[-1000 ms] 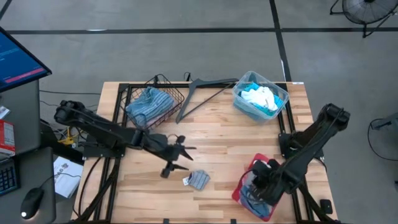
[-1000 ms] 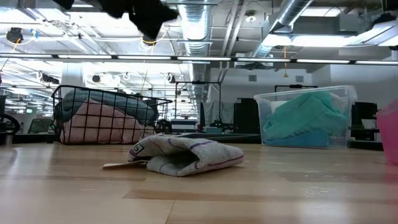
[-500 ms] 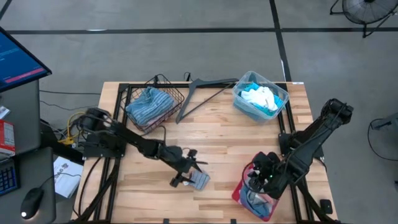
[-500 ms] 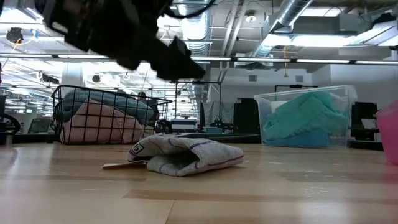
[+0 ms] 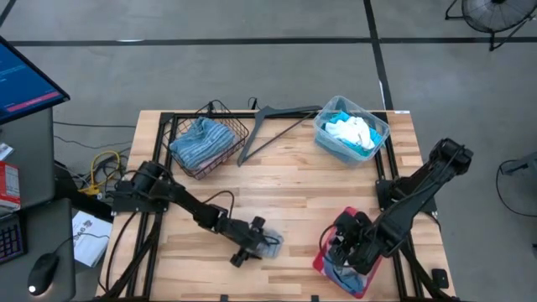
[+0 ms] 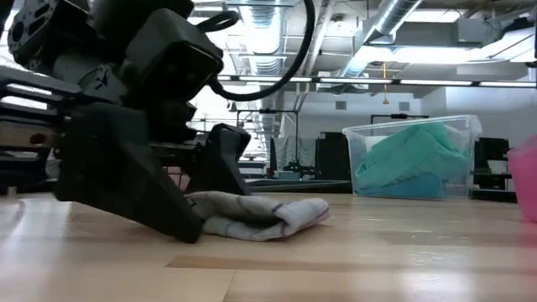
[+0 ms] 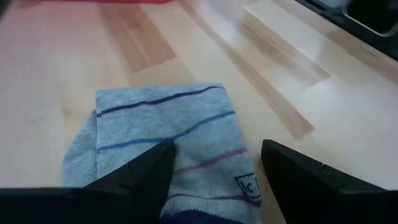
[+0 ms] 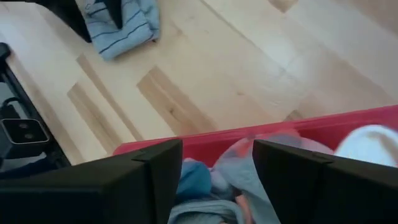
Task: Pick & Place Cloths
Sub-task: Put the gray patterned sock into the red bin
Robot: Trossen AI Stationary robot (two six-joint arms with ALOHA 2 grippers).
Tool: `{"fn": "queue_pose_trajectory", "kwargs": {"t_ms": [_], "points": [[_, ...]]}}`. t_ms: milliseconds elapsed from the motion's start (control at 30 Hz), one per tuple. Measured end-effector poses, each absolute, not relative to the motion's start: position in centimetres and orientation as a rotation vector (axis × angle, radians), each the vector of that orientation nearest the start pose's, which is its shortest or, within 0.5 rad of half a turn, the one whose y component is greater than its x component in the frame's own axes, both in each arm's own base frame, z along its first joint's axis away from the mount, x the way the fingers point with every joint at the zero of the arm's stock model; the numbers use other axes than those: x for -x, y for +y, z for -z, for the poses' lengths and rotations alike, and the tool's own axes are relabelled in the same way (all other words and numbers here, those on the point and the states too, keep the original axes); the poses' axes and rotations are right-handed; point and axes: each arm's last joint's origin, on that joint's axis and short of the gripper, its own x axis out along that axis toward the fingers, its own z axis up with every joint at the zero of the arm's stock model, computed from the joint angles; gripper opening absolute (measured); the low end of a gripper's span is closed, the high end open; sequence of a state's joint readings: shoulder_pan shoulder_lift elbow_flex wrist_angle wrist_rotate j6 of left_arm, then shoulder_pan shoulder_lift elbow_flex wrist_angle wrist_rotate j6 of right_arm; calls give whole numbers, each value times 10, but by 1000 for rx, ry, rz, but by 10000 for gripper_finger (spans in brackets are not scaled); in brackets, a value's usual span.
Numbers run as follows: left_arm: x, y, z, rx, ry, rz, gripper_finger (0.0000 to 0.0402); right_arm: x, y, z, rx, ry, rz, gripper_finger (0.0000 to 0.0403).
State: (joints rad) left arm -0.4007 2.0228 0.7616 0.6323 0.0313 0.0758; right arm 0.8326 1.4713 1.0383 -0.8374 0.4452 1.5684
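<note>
Grey striped sock (image 7: pixel 168 143) lies between the open left tool's (image 7: pixel 214 171) fingers.

In the low view, the near end of the striped sock (image 6: pixel 260 216) is being covered by the left gripper (image 6: pixel 180 201), and the wire basket behind is being blocked out entirely. In the left wrist view, the sock's (image 7: pixel 168 143) lower edge is being cut off behind the fingers (image 7: pixel 140 177). In the right wrist view, the cloths (image 8: pixel 249 177) in the red tray (image 8: pixel 261 134) are being partly masked by the right gripper's (image 8: pixel 214 180) fingers (image 8: pixel 155 177) and rendered blurred.
</note>
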Motion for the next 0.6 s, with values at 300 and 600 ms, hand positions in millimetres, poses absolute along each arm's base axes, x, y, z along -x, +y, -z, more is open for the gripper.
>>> {"fn": "queue_pose_trajectory", "kwargs": {"t_ms": [300,600], "points": [[-318,-128,-72,-174,624,218,67,-198,194,-229,-726,919,452,182],[-316,-119,-121,4,543,152,3,-227,196,-242,-643,762,227,168]]}}
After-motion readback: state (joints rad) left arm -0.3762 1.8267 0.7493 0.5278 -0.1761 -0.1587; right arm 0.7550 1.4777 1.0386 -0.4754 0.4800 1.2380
